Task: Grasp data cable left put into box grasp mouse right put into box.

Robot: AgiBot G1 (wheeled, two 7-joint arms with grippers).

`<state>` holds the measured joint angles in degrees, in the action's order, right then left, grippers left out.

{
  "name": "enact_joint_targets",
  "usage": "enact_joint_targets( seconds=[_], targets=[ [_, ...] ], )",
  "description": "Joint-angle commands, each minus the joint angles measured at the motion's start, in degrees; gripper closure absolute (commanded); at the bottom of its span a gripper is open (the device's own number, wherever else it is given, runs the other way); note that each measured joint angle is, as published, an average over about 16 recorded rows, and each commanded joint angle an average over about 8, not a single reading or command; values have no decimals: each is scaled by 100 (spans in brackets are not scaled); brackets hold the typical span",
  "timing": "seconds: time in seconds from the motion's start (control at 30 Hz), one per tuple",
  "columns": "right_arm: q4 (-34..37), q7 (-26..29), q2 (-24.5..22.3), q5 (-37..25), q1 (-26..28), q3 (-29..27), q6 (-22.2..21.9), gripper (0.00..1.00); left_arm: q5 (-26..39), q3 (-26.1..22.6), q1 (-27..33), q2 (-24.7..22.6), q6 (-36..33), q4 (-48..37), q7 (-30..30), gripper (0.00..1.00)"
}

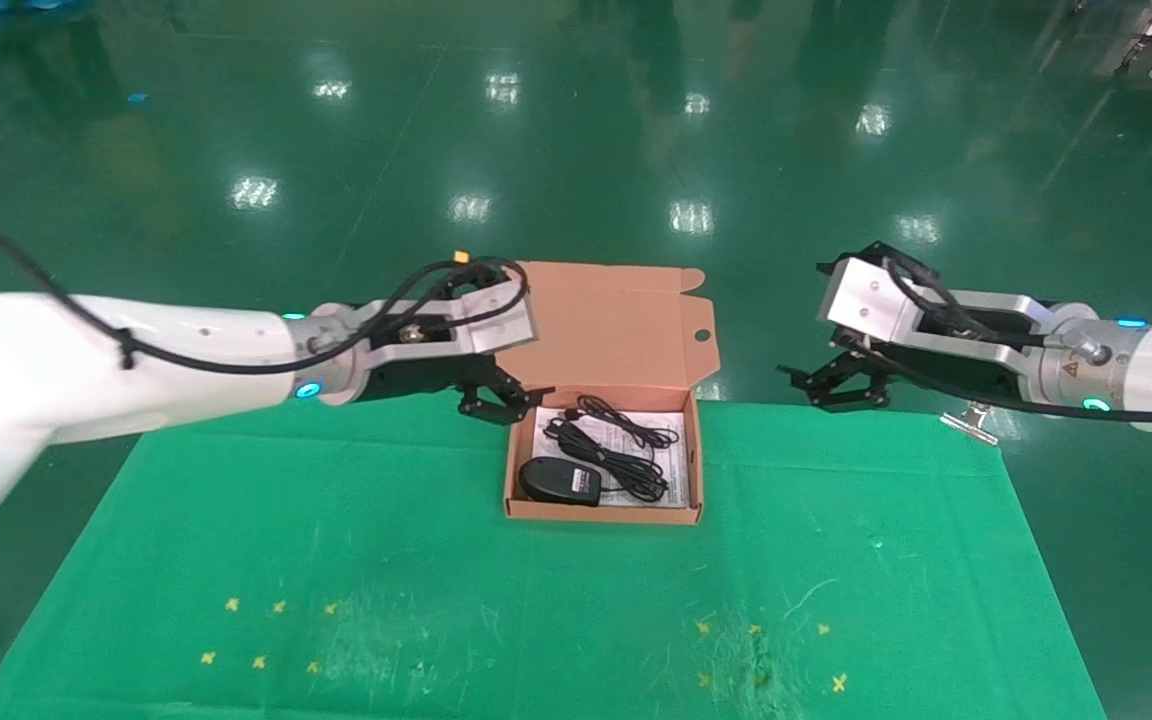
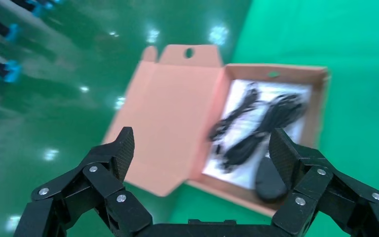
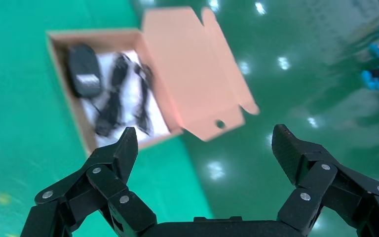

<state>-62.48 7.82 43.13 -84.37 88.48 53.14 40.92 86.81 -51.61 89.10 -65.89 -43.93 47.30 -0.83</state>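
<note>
Head view, my left gripper (image 1: 496,400): hangs just off the box's far-left corner, fingers spread wide, holding nothing.
My right gripper (image 1: 836,385): hovers well to the right of the box (image 1: 603,514) over the table's far edge, fingers equally wide, empty.
Mouse (image 1: 560,481): lies in the box's near-left corner.
Data cable (image 1: 626,420): looped inside the box, beyond the mouse.
Lid (image 1: 616,325): stands open at the back.
Green cloth (image 1: 436,580): covers the table.

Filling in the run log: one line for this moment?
black oval mouse and black looped data cable: in cardboard box | left gripper: open, empty | right gripper: open, empty
</note>
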Motion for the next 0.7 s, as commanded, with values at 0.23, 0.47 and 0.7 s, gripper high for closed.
enact_joint_targets(
  seconds=[0.23, 0.47, 0.7],
  targets=[
    [-158, 42, -116, 606, -384, -530, 639, 0, -654, 518, -401, 449, -608, 383, -144, 0],
    [-299, 79, -218, 1144, -724, -999, 1205, 0, -1234, 977, -756, 848, -1147, 722, -272, 0],
    [-417, 110, -305, 1597, -1011, -1395, 1682, 0, -1724, 1365, -1056, 1184, -1602, 1008, -380, 0]
  ],
)
